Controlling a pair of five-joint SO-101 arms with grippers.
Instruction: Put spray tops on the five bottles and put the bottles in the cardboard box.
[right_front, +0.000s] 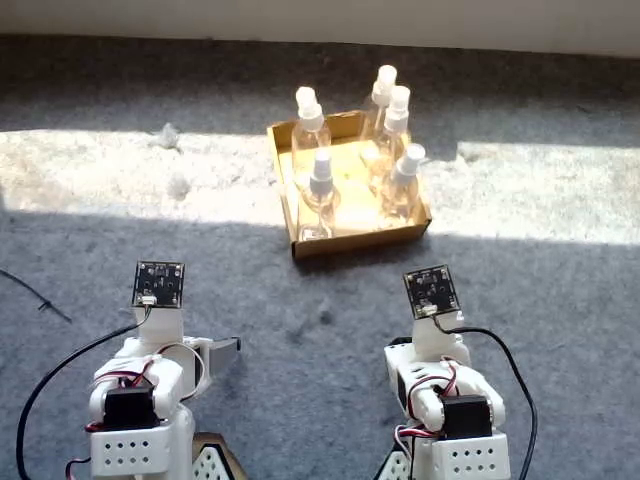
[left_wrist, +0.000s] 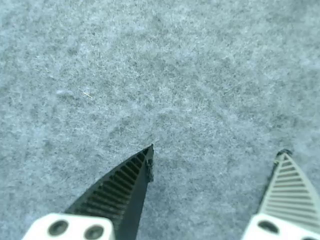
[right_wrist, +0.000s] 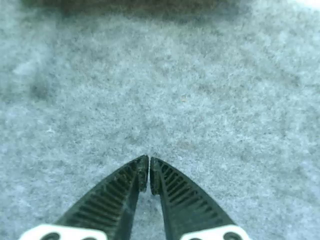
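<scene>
The cardboard box (right_front: 355, 243) sits on the grey carpet at the middle back. Several clear bottles stand upright inside it, each with a white spray top, such as the ones at the back left (right_front: 310, 125), front left (right_front: 320, 185) and front right (right_front: 403, 182). Both arms are folded back at the near edge, well short of the box. My left gripper (left_wrist: 217, 150) is open over bare carpet with nothing between its fingers. The fingers of my right gripper (right_wrist: 149, 160) are shut together, tips touching, holding nothing.
Two small white scraps (right_front: 167, 135) (right_front: 178, 183) lie on the carpet left of the box. A black cable (right_front: 35, 295) runs along the far left. Another cable (right_front: 510, 370) loops beside the right arm (right_front: 440, 390).
</scene>
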